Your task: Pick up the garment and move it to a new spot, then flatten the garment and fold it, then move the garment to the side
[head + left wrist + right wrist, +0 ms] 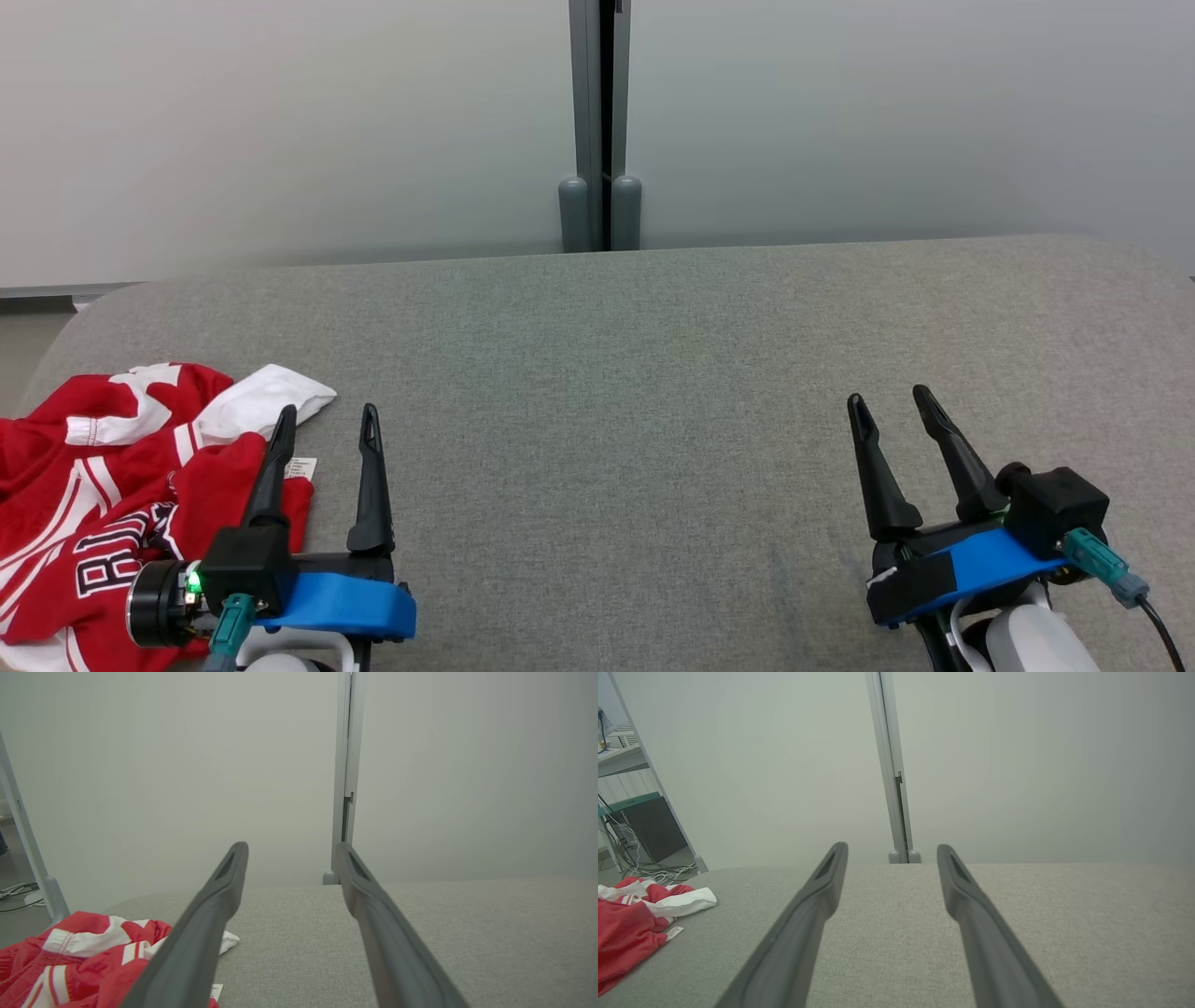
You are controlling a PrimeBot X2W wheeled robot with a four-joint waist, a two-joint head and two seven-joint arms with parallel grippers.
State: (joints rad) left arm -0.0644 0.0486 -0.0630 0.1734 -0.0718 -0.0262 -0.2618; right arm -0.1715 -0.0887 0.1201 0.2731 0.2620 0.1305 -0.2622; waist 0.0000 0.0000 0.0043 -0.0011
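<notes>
The left claw (329,411) is standing with its two fingers spread wide, nothing pinched between them. In the head view its outer finger (274,467) is crossing in front of the garment's near edge, but whether it is touching the cloth I cannot tell. The inner finger is hanging over bare table (607,373). The right claw (888,396) is likewise gaping wide and gripping nothing, its tips pointing away over the grey cloth top, well apart from the garment.

The garment (112,485) is lying crumpled on the table, just beside and to the outside of the left claw, running back past the claw's wrist. It is red with white stripes and a white sleeve or lining poking out toward the fingertips. From the right claw's wrist it is showing far off to the left (626,924).

Writing: large white letters with dark outlines (112,565) are showing on a fold of the red cloth beside the left claw's wrist (the first looks like a B or an R, the rest is creased away). A small white tag (301,467) is lying at the garment's edge, between the left claw's fingers in the head view; its print is too small to read.

Beyond both claws, a grey post (597,121) is splitting the pale wall.
</notes>
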